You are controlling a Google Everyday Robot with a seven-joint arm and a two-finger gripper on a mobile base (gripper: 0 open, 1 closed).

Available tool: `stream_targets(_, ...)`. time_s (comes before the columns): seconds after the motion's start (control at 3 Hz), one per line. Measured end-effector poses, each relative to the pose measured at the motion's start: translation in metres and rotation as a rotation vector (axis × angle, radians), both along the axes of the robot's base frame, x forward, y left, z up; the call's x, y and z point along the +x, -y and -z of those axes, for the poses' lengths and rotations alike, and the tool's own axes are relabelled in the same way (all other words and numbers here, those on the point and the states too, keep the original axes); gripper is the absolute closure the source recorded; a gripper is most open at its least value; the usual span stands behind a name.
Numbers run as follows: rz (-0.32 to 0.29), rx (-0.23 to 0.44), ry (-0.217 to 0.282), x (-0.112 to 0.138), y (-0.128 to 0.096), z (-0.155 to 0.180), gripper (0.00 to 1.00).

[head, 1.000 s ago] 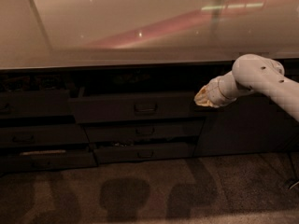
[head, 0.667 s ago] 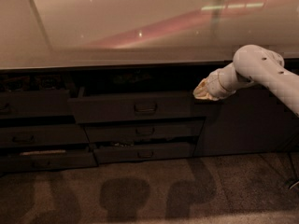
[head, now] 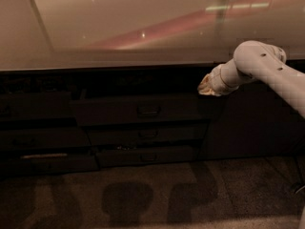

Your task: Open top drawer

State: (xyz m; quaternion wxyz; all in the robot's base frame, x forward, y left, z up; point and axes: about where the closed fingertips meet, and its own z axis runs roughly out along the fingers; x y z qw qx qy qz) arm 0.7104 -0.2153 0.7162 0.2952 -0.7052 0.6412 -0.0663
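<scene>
The top drawer (head: 109, 111) is the widest dark front in the middle stack, just under the counter edge. It has a small loop handle (head: 148, 110) at its centre, and its front stands slightly forward of the fronts around it. My gripper (head: 206, 86) is at the end of the white arm (head: 267, 68), which reaches in from the right. The gripper hangs just above the drawer's upper right corner, well to the right of the handle. The drawer's inside is hidden.
A pale counter top (head: 119, 27) runs across the upper half of the view. Two shallower drawers (head: 147, 134) sit below the top one. Another drawer stack (head: 38, 137) is at left and a plain dark cabinet door (head: 252, 123) at right. The floor (head: 143, 194) carries shadows.
The gripper and forearm have risen a little and drifted slightly left, from level with the drawer front's upper right corner to just above it. The drawer front has not visibly moved.
</scene>
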Motion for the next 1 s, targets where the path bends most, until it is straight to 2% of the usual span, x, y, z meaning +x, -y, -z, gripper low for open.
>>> stream_targets(0.33,0.004,-0.007,-0.007,0.004,-0.002,0.003,1.00)
stream_targets(1.0,0.046,-0.025,-0.086,0.034,0.010,0.034,1.00)
